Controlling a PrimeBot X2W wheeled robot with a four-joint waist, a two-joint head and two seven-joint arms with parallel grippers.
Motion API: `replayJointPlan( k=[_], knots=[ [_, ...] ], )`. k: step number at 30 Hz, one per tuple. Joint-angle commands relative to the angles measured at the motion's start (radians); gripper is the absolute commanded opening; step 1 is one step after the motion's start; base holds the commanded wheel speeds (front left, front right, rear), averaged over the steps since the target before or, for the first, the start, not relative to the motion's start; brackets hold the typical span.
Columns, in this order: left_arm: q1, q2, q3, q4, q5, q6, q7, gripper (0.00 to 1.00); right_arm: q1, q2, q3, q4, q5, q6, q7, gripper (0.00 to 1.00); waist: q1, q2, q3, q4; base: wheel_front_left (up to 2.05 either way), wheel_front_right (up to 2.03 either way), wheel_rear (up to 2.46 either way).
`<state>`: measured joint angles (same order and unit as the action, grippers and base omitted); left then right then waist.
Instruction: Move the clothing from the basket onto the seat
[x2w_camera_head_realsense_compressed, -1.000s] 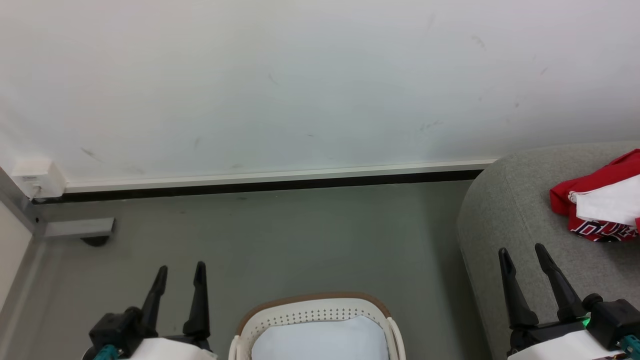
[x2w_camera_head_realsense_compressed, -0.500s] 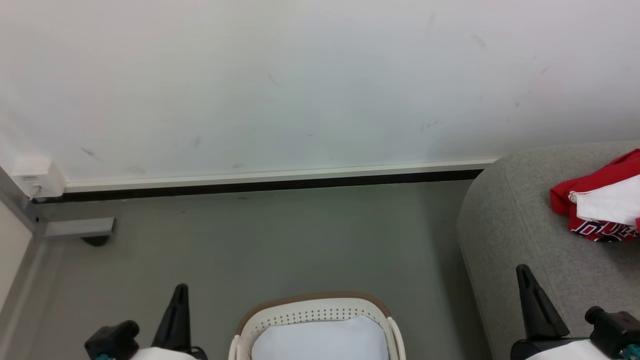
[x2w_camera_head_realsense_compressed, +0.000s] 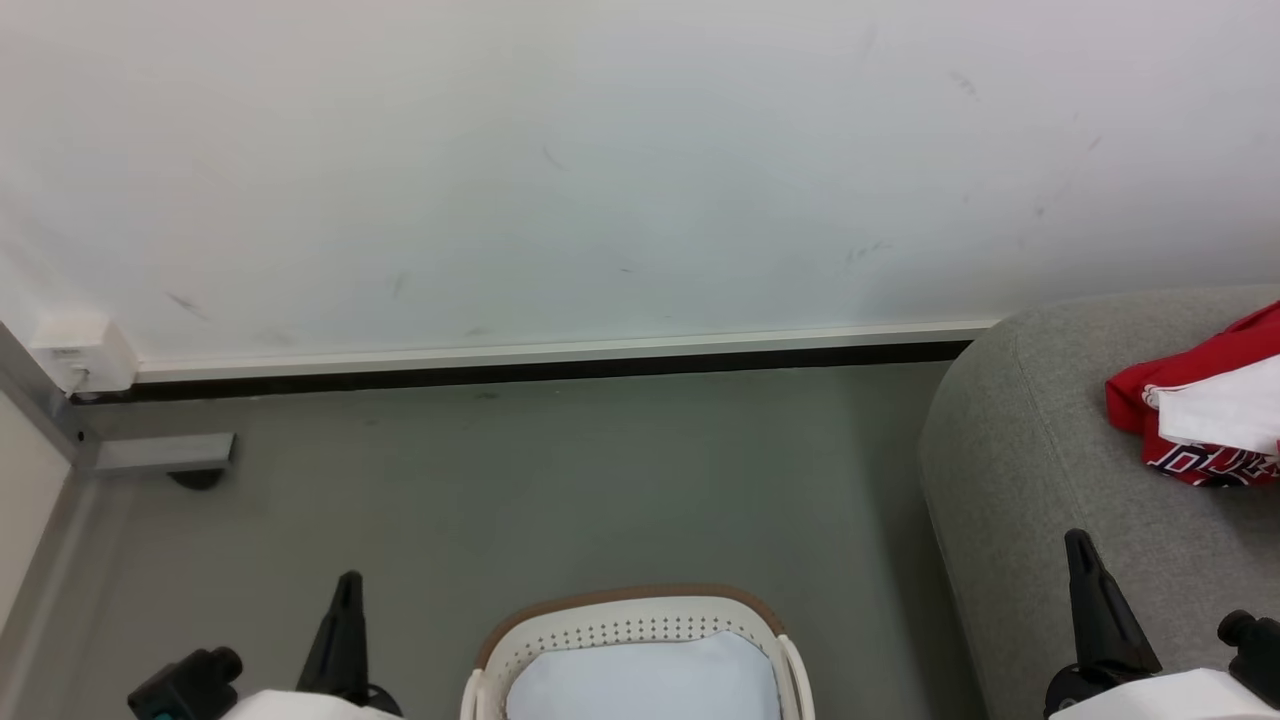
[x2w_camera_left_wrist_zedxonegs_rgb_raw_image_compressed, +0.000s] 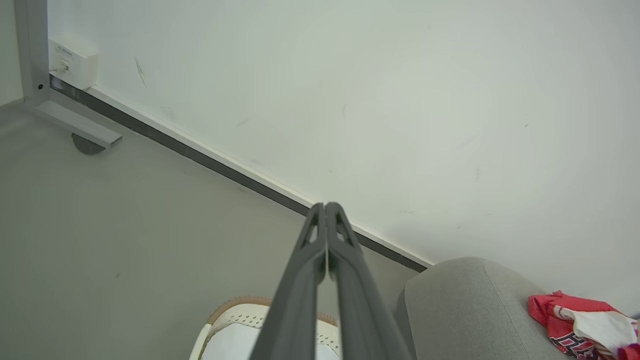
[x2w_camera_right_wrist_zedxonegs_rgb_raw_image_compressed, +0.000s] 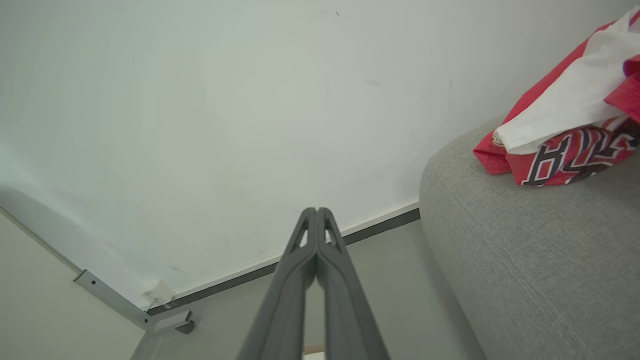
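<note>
The red clothing (x2w_camera_head_realsense_compressed: 1195, 415) with white trim and dark lettering lies bunched on the grey seat (x2w_camera_head_realsense_compressed: 1030, 480) at the right edge; it also appears in the left wrist view (x2w_camera_left_wrist_zedxonegs_rgb_raw_image_compressed: 575, 325) and the right wrist view (x2w_camera_right_wrist_zedxonegs_rgb_raw_image_compressed: 560, 130). The cream basket (x2w_camera_head_realsense_compressed: 630, 612) with its brown rim stands on the floor at bottom centre, and only a pale flat sheet (x2w_camera_head_realsense_compressed: 640, 685) shows inside it. My left gripper (x2w_camera_head_realsense_compressed: 348, 585) is shut and empty, left of the basket. My right gripper (x2w_camera_head_realsense_compressed: 1078, 548) is shut and empty over the seat's front part. Both pairs of fingers meet at the tips (x2w_camera_left_wrist_zedxonegs_rgb_raw_image_compressed: 326, 206) (x2w_camera_right_wrist_zedxonegs_rgb_raw_image_compressed: 317, 211).
A white wall with a dark skirting strip (x2w_camera_head_realsense_compressed: 520, 370) runs across the back. Grey floor (x2w_camera_head_realsense_compressed: 560, 480) lies between wall and basket. A metal frame foot (x2w_camera_head_realsense_compressed: 165, 455) and a white wall box (x2w_camera_head_realsense_compressed: 85, 355) sit at the far left.
Both grippers went from open to shut with nothing in them. Both have drawn back toward the bottom of the head view. The clothing and basket stay put.
</note>
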<state>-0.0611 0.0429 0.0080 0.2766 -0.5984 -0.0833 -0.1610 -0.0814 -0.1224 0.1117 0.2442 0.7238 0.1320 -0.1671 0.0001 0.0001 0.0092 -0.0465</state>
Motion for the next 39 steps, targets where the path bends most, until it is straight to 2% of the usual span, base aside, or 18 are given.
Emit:
replayJointPlan(
  k=[1, 39],
  knots=[
    [-0.023, 0.004, 0.009, -0.020, -0.045, -0.007, 0.008, 0.00, -0.021, 0.000, -0.014, -0.012, 0.038, 0.000, 0.007, 0.00, 0.0000, -0.0001, 0.000, 0.001, 0.00, 0.00, 0.00],
    [-0.039, 0.008, 0.056, -0.027, -0.505, -0.027, 0.135, 0.00, -0.028, 0.028, -0.108, -0.008, 0.451, -0.001, 0.131, 0.00, 0.0000, -0.0001, -0.002, 0.017, 0.00, 0.00, 0.00]
  ],
)
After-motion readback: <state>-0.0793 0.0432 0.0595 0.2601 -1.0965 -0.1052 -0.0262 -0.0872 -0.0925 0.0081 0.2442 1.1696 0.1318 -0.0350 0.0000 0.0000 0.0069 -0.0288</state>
